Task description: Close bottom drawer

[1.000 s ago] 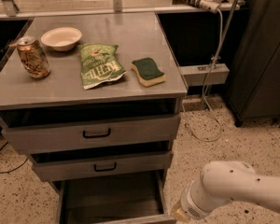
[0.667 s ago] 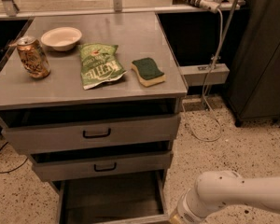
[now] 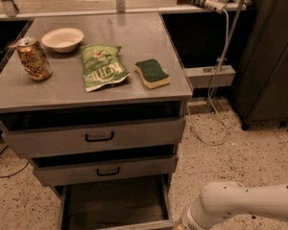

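Note:
The bottom drawer (image 3: 114,201) of the grey metal cabinet (image 3: 91,99) is pulled far out. Its long plain grey tray shows, and its front panel lies along the bottom edge of the view with the handle out of view. The middle drawer (image 3: 105,170) and the top drawer (image 3: 93,137), each with a black handle, stick out slightly. My white arm (image 3: 240,202) comes in from the lower right. Its wrist end (image 3: 188,220) is beside the bottom drawer's front right corner. My gripper is at the bottom edge of the view, mostly hidden.
On the cabinet top stand a soda can (image 3: 33,58), a white bowl (image 3: 63,39), a green chip bag (image 3: 102,67) and a green-and-yellow sponge (image 3: 152,73). A cable (image 3: 216,104) hangs down at the right beside a dark cabinet (image 3: 266,66). The floor (image 3: 240,152) is speckled.
My arm has moved left and down, so its wrist end is closer to the bottom drawer's front right corner. The drawers have not visibly moved.

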`<state>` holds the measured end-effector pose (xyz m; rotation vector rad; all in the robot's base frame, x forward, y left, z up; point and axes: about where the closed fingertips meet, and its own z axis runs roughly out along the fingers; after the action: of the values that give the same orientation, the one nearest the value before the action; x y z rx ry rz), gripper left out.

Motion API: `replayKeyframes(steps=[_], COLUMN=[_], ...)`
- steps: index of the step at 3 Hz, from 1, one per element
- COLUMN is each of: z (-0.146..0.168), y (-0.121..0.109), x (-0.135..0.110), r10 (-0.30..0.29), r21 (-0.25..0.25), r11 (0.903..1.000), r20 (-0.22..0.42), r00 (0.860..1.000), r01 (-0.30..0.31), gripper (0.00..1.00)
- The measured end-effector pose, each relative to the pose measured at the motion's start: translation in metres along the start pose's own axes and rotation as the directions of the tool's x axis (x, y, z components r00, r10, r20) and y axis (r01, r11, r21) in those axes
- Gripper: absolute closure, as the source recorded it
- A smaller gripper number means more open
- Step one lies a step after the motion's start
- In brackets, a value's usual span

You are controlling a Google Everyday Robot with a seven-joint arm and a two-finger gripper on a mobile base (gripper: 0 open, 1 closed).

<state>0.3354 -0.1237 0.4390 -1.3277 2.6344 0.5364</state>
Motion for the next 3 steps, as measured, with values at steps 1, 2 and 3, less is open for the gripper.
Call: replayKeyframes(steps=[1, 2, 3], z=[0.056, 0.113, 0.129], y=[-0.007, -0.023, -0.012], x=[0.017, 0.023, 0.033], r10=[0.054, 0.1, 0.117], r21=[-0.024, -0.044, -0.077], r11=[0.9982, 0.994, 0.9901], r20=[-0.008, -0.001, -0.017], r00=[0.999, 0.995, 0.993], r01=[-0.054, -0.1, -0.118], gripper=[1.0, 1.0, 1.0])
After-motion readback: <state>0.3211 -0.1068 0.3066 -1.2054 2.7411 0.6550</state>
